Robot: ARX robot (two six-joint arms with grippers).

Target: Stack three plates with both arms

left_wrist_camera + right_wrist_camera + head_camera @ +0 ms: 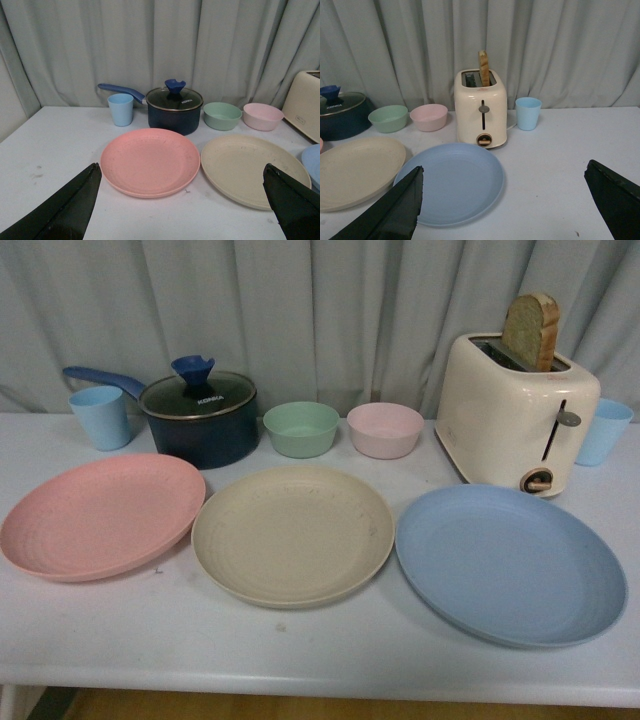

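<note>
Nothing is stacked yet, so I'd say the whole job is left. Nearest, the left gripper (181, 165) and right gripper (505, 166) both hang with fingers spread wide, holding nothing. Past a bare strip of white table (300, 670), the three plates lie flat in a row: pink plate (100, 515) at ten o'clock from the robot, beige plate (292, 532) at twelve, blue plate (510, 562) at two, rims just beside each other. The near rims look free to reach. The far side is tighter: the toaster (515, 410) crowds the blue plate's far rim, and the pot (200, 415), green bowl (301, 428) and pink bowl (385, 430) stand behind the others.
</note>
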